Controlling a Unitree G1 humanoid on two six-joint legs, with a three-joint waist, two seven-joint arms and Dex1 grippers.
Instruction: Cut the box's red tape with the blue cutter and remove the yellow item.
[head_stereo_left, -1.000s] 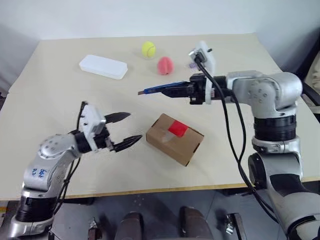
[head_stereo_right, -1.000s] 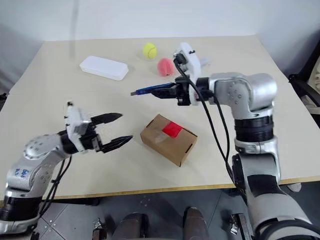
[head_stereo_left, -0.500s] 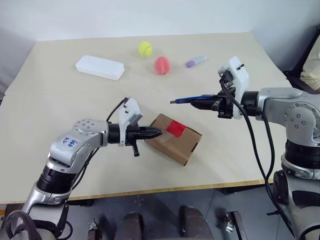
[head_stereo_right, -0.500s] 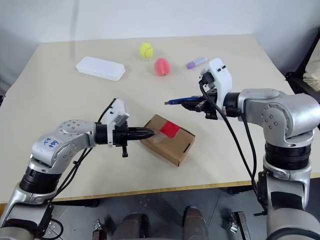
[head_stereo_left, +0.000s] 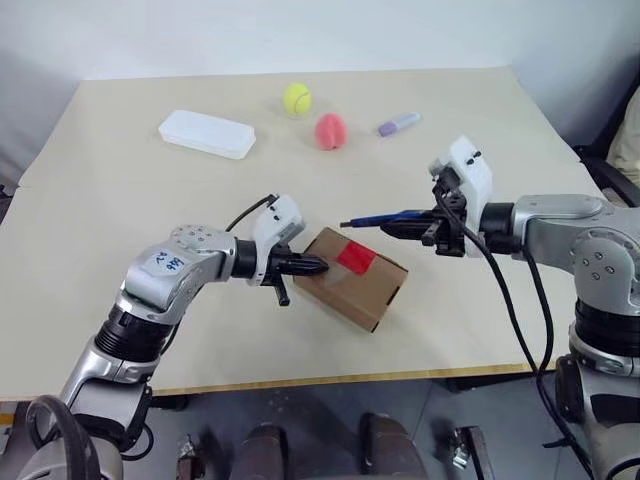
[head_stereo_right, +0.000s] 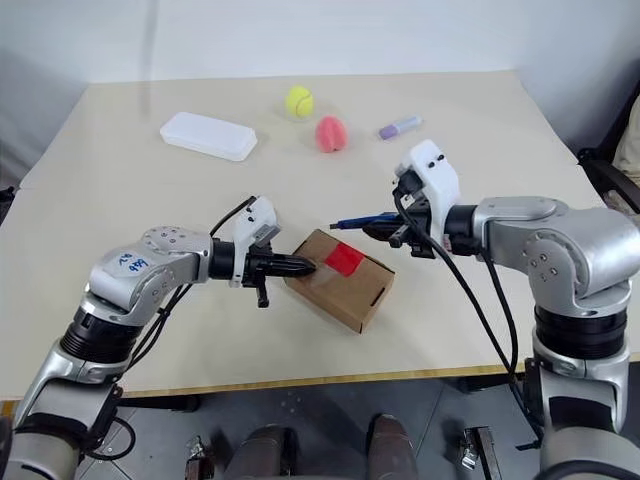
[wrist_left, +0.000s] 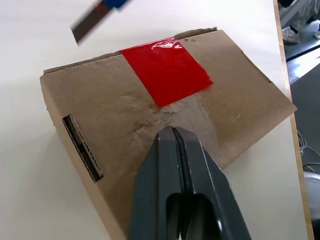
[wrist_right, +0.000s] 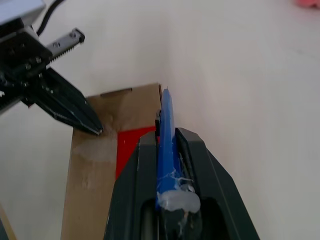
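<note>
Table (head_stereo_left: 120, 200): pale wood-look top. Box (head_stereo_left: 372, 292) lies near the middle, skewed, a little toward the near edge. Red tape (head_stereo_left: 356, 259) on its top face, with a clear, scuffed patch beside it.

Left gripper (head_stereo_left: 318, 267): fingers pressed together, tips touching the box's top at its left edge, just beside the tape.

Right gripper (head_stereo_left: 392, 227): pinching the cutter (head_stereo_left: 375, 218), which points left with its tip above the box's far edge, apart from the tape.

Far side, left to right: white case (head_stereo_left: 207, 133), tennis ball (head_stereo_left: 296, 97), pink ball (head_stereo_left: 331, 131), lavender marker (head_stereo_left: 398, 124).
</note>
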